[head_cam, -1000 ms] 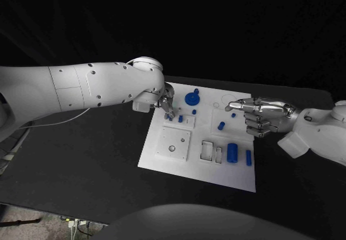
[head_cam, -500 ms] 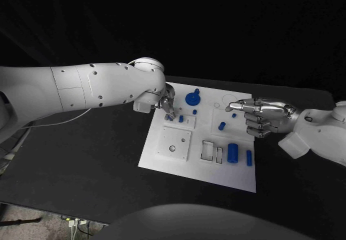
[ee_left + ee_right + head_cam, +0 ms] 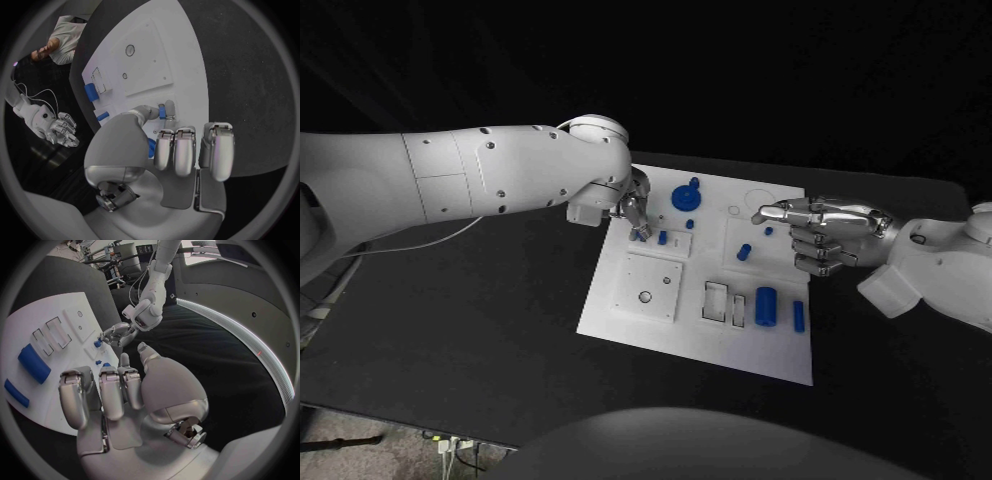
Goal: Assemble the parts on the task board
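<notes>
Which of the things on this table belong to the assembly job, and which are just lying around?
Part of the job:
task board
small blue peg pinched in the left hand
blue round knobbed part
large blue cylinder
slim blue bar
right hand, held over the board's edge, fingers curled, holding nothing

Not part of the job:
pale cable hanging from the left arm

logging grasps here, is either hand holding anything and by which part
The left hand pinches a small blue part by its upper end at the task board. The right hand holds nothing.
</notes>
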Controlling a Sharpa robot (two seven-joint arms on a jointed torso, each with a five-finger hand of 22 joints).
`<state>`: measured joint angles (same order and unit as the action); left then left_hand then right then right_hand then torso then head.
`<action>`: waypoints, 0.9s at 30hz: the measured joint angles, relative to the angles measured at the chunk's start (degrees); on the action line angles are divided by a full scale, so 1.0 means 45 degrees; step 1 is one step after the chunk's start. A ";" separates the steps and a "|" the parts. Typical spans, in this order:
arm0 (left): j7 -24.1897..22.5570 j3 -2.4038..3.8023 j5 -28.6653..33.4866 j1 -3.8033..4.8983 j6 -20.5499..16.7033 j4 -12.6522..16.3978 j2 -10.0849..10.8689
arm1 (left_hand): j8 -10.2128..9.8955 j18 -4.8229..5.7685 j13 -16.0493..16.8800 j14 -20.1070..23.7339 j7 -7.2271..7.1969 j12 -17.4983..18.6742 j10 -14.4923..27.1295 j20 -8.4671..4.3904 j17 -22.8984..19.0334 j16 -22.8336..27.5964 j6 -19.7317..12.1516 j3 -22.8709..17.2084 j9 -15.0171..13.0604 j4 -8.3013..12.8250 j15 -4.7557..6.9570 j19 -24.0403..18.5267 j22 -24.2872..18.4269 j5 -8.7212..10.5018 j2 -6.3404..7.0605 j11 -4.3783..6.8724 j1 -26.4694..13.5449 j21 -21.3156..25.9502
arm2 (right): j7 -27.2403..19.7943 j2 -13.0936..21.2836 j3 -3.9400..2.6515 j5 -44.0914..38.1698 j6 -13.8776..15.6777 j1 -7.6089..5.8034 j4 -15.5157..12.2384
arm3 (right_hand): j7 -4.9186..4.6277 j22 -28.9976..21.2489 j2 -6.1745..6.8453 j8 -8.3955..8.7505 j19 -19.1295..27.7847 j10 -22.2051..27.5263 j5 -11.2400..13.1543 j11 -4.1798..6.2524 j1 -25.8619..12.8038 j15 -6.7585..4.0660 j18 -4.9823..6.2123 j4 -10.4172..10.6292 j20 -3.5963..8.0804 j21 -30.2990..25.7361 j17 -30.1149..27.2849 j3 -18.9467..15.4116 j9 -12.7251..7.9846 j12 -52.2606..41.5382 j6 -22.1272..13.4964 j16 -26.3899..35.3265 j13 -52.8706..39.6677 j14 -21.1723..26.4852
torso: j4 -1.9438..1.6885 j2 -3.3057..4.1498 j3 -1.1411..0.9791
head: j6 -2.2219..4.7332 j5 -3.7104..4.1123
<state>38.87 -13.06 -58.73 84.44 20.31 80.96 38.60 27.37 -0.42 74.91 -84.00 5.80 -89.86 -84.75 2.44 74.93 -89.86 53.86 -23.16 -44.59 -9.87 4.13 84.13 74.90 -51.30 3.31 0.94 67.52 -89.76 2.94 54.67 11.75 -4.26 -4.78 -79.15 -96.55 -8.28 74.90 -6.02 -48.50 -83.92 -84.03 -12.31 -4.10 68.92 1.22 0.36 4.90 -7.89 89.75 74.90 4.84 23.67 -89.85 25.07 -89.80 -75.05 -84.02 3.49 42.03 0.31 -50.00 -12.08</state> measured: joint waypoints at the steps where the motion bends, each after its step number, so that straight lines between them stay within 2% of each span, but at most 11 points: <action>1: -0.0010 0.0000 0.0005 -0.0002 -0.0018 0.0011 0.0014 | -0.0003 0.0000 0.0000 0.0000 0.0000 0.0000 0.0000 0.0000 0.0000 0.0000 0.0000 0.0000 -0.0024 0.0001 0.0000 0.0000 0.0000 0.0000 0.0000 0.0000 0.0000 0.0000 | 0.0003 0.0003 0.0000 0.0003 0.0000 0.0000 0.0003 | 0.0000 0.0004 -0.0018 0.0000 0.0000 0.0000 0.0000 0.0000 0.0018 0.0000 -0.0001 0.0000 0.0000 0.0000 0.0000 0.0000 -0.0016 0.0000 0.0000 0.0000 0.0000 0.0000 | 0.0000 0.0000 0.0000 | 0.0000 0.0000; 14: -0.0361 -0.0001 0.0106 0.0004 -0.0466 0.0317 0.0396 | 0.0059 -0.0002 0.0000 -0.0006 0.0000 0.0000 0.0001 -0.0045 -0.0002 0.0000 0.0000 -0.0001 -0.0402 0.0001 -0.0006 -0.0046 0.0000 0.0009 -0.0165 -0.0001 -0.0168 0.0000 | 0.0051 0.0091 0.0000 0.0033 0.0009 0.0004 0.0032 | 0.0000 0.0009 -0.0050 0.0000 0.0000 0.0000 0.0000 0.0000 0.0050 0.0000 0.0000 -0.0035 0.0000 0.0000 0.0010 0.0035 -0.0038 0.0000 0.0000 0.0000 -0.0001 0.0000 | -0.0010 0.0001 -0.0001 | 0.0000 0.0010; 22: -0.0237 0.0030 0.0381 0.0330 -0.0230 0.0183 0.0332 | 0.0120 -0.0001 0.0000 -0.0012 0.0000 0.0000 -0.0025 -0.0076 -0.0003 0.0000 0.0000 -0.0012 -0.0699 0.0012 0.0083 -0.0015 0.0000 0.0271 -0.0184 0.0025 -0.0250 0.0000 | 0.0109 0.0102 0.0000 0.0047 0.0013 0.0004 0.0031 | 0.0044 0.0008 -0.0101 0.0000 0.0000 0.0000 0.0000 0.0000 0.0101 0.0000 -0.0001 -0.0035 0.0000 0.0000 0.0008 0.0035 -0.0037 0.0000 0.0044 0.0000 -0.0001 0.0000 | -0.0009 0.0009 -0.0001 | 0.0000 -0.0046; 27: -0.0026 0.0043 0.0703 0.0529 0.0353 -0.0099 0.0087 | 0.0255 0.0000 0.0000 -0.0010 0.0000 0.0000 -0.0027 -0.0140 -0.0003 0.0000 0.0000 -0.0487 -0.1014 0.0266 0.0086 -0.0045 0.0000 0.0491 -0.0136 0.0028 -0.0498 0.0000 | 0.0161 0.0105 0.0000 0.0054 0.0013 0.0004 0.0025 | 0.0044 0.0007 -0.0101 0.0000 0.0000 0.0000 0.0000 0.0000 0.0101 0.0000 0.0000 -0.0035 0.0000 0.0000 0.0007 0.0035 -0.0056 0.0000 0.0044 0.0000 -0.0002 0.0000 | 0.0000 0.0012 -0.0002 | 0.0000 -0.0084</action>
<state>38.75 -12.87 -55.57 86.82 21.90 80.51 38.99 28.52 -0.42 74.91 -84.05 5.80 -89.86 -84.87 1.81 74.92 -89.86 53.86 -25.35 -49.15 -8.67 4.52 83.93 74.90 -49.09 2.69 1.07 65.28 -89.75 3.66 55.14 11.75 -4.02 -4.73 -79.13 -96.44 -8.08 74.93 -6.47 -48.50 -83.92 -84.03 -12.31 -4.10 69.38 1.22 0.36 4.74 -7.89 89.75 74.94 5.00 23.42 -89.85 25.27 -89.80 -75.06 -84.02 3.49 42.08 0.30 -50.00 -12.46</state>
